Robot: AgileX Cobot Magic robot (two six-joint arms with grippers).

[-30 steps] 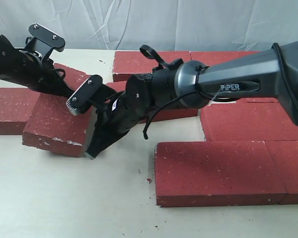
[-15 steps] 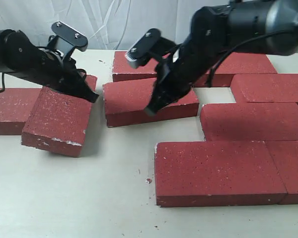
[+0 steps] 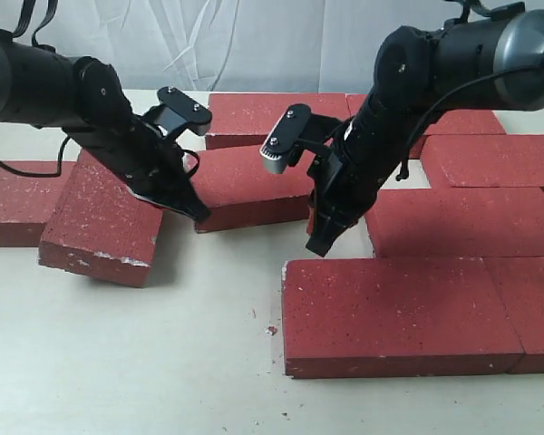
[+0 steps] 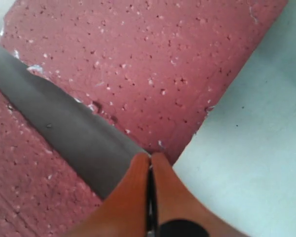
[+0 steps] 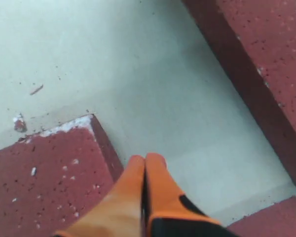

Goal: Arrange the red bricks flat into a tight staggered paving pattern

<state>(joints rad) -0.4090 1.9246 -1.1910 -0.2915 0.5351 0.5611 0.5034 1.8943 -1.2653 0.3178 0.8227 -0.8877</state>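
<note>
Jaws on both arms are pressed shut, holding nothing; the left jaws sit low at the near-left corner of the middle brick (image 3: 254, 186), at the narrow gap between it and the skewed brick (image 3: 100, 217); whether they touch either we cannot tell. That skewed brick lies just left of the left jaws, its long axis slanting from far to near, out of line with the laid bricks (image 3: 390, 313) on the right, whose long axes run left to right; the right jaws hang over bare table (image 3: 118, 362) between the middle brick and those laid bricks; we judge the left arm nearer for squaring the skewed one.
</note>
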